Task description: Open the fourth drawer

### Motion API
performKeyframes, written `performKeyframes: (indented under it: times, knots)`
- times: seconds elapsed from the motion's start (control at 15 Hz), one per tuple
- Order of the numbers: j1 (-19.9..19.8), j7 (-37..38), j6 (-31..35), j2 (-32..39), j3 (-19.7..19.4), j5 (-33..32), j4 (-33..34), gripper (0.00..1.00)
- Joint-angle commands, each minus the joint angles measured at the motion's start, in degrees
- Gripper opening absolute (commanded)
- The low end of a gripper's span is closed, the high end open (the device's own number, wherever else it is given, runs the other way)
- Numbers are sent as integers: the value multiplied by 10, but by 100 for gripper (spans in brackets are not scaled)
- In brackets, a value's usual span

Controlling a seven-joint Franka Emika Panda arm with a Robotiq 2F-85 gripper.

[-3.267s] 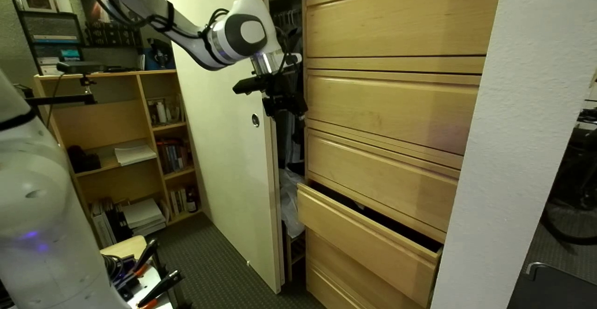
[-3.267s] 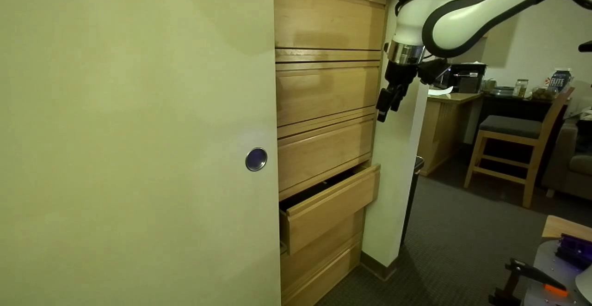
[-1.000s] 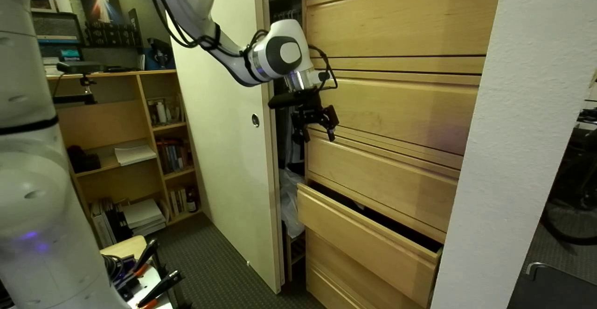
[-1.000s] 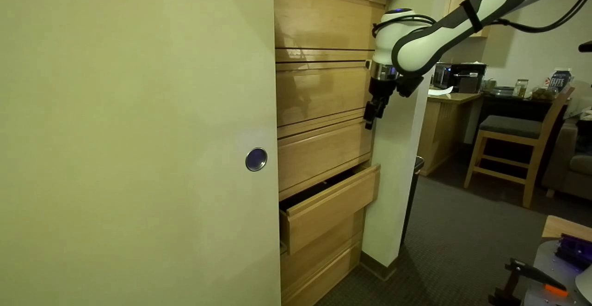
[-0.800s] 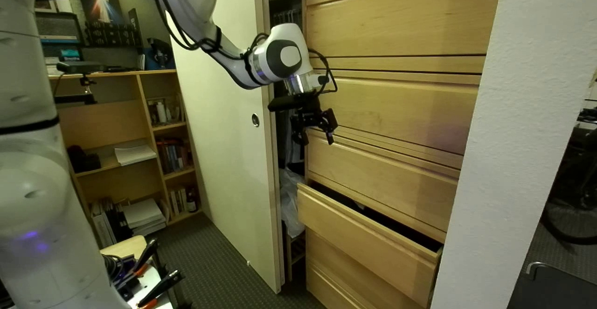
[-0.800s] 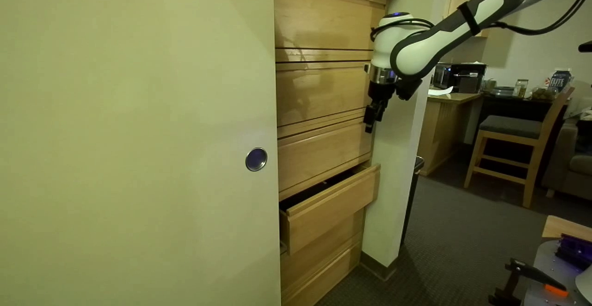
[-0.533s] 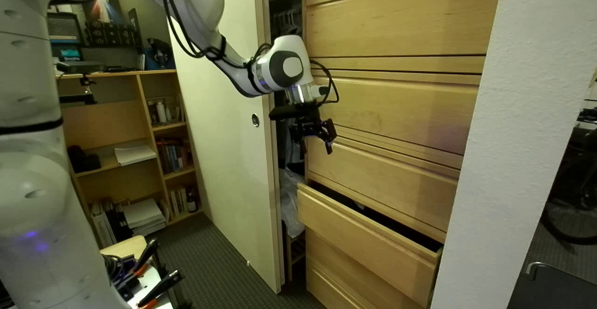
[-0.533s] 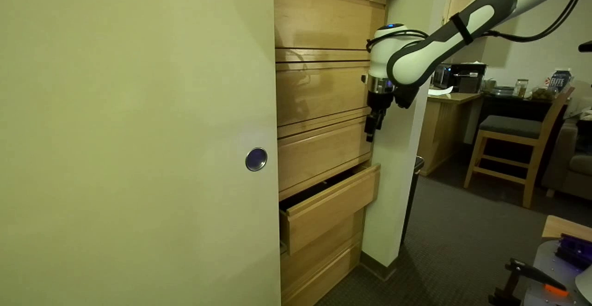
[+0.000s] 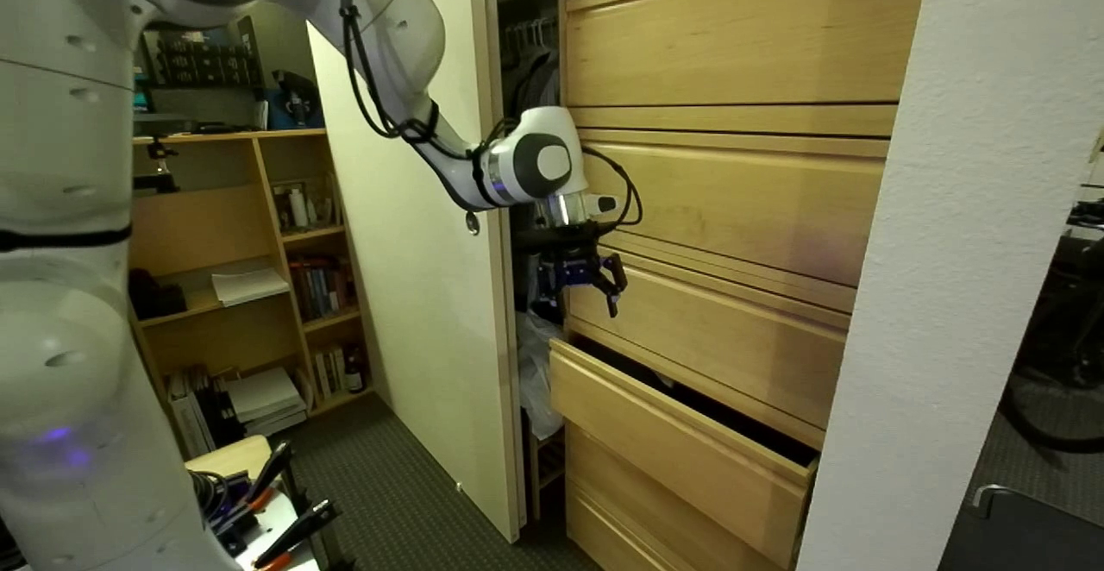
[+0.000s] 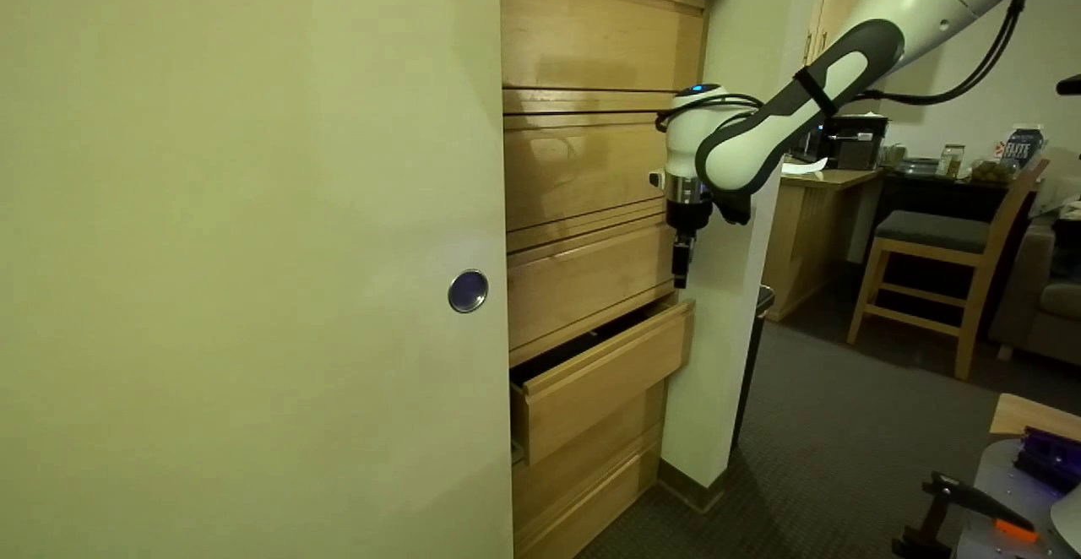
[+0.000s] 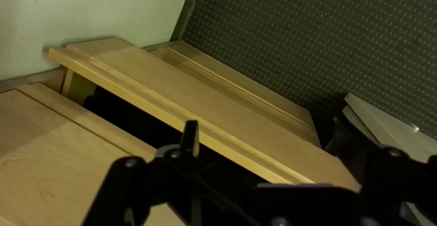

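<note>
The fourth drawer [image 9: 677, 446] is a wide light-wood drawer with a grooved, handle-less front. It stands partly pulled out of the cabinet in both exterior views [image 10: 608, 390] and in the wrist view [image 11: 218, 104]. Its inside is dark, and any fabric pattern cannot be made out. My gripper [image 9: 578, 306] is open and empty, fingers pointing down, above the drawer and in front of the third drawer front. It also shows in an exterior view [image 10: 681, 282], just above the drawer's top edge in the picture. In the wrist view, the fingers [image 11: 264, 123] stand wide apart; one is dark and blurred.
Closed matching drawer fronts [image 9: 724, 209] lie above, and others [image 9: 604, 536] below. A sliding door [image 9: 414, 295] stands beside the cabinet, with a pale plastic bag [image 9: 539, 373] in the gap. A white wall [image 10: 705, 407] borders the cabinet's other side.
My gripper has moved down over the last seconds, rightward and then lower in an exterior view. Its fingers are as wide apart as 3.3 s ago. The drawer has not moved.
</note>
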Motion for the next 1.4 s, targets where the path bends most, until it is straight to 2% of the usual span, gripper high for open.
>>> performKeyframes:
  times: [0.0,0.27,0.47,1.0,1.33]
  knots:
    - [-9,-39,26,47,-6,-32,27,100]
    - [-13,-61,47,96,-12,-46,54,100]
    - [-32,-110,73,131,3,-25,73,100]
    - [-116,-272,123,215,95,73,152,100]
    - [-138,-363,124,271,133,109,195,100]
